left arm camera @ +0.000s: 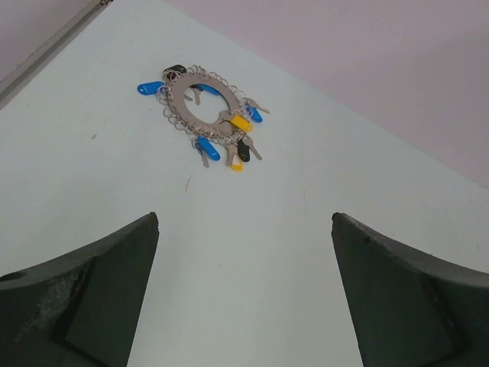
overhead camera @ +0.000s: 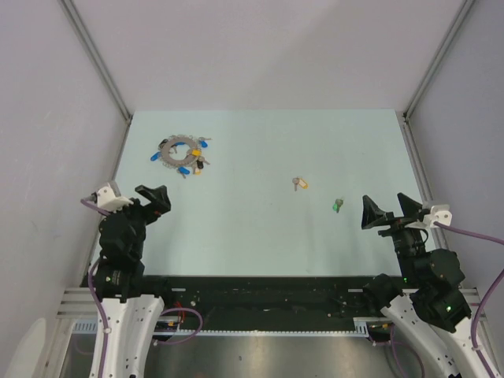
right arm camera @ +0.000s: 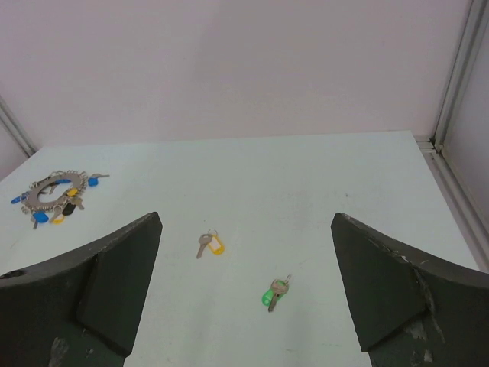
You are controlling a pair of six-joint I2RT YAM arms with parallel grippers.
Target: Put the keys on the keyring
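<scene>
The keyring (overhead camera: 182, 154) lies far left, one key (overhead camera: 299, 183) centre, another key (overhead camera: 337, 205) right.

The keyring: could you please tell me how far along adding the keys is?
Nothing looks done: the green-headed silver key and the yellow-headed silver key lie loose, apart from the wreath-like wire ring of grey keys. Nothing is in hand: the left gripper and right gripper are open, empty. Both keys remain.

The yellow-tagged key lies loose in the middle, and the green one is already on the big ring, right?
Not quite. The green key also lies loose, far from the keyring; the right wrist view shows it. The yellow key does lie loose in the middle.
</scene>
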